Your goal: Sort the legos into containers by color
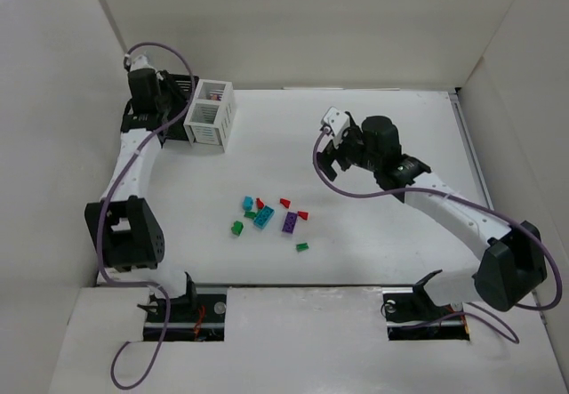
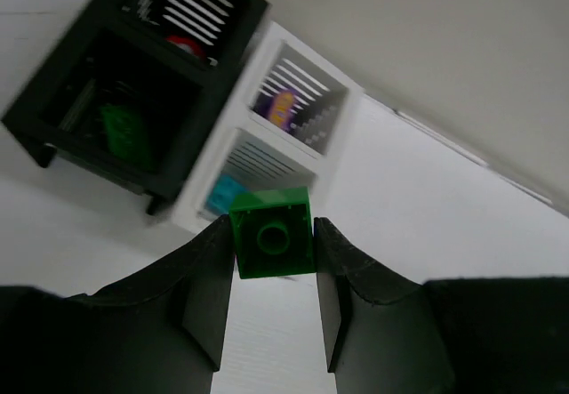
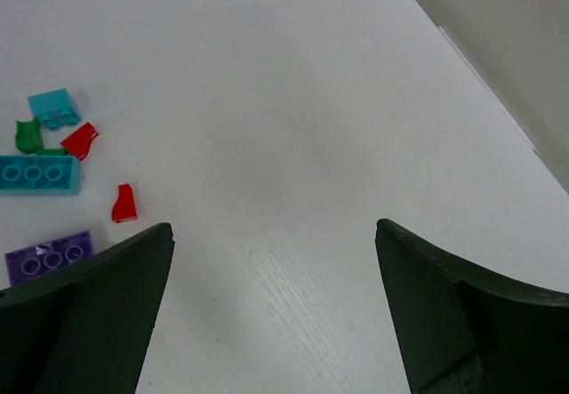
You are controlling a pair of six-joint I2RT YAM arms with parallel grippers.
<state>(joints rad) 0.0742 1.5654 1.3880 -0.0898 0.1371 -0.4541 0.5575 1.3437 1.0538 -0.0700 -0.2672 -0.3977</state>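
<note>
Locate both containers at 10 o'clock on the tabletop (image 1: 382, 252). They stand side by side and touching, with the black bin (image 2: 98, 158) outermost and the white bin (image 2: 338, 136) toward the centre.

- **Black bin:** the left wrist view shows a green piece (image 2: 124, 132) inside and a red piece (image 2: 182, 45) behind the far slats.
- **White bin:** it holds a purple piece (image 2: 283, 108) and a teal piece (image 2: 227, 194) (both seen through the open top).

The left jaws are clamped on a green brick (image 2: 271, 234), stud toward the camera. In that view the brick sits at 6 o'clock of the white bin and overlaps its lower edge. You cannot tell from these views which bin the brick is above.

The right jaws stand wide apart over bare tabletop, at 2 o'clock from the loose legos (image 1: 267, 218).

The loose legos lie just toward 7 o'clock from the tabletop centre:

- a small teal piece (image 3: 53, 108)
- two dark green pieces (image 3: 28, 134)
- three red wedges (image 3: 82, 140) and (image 3: 124, 204)
- a long teal brick (image 3: 36, 174)
- a purple brick (image 3: 49, 256)
- one green bit (image 1: 302, 246), lying apart at 5 o'clock of the group

The tabletop is white with a faint grain. Plain white walls (image 1: 311, 20) enclose it at 9, 12 and 3 o'clock.
</note>
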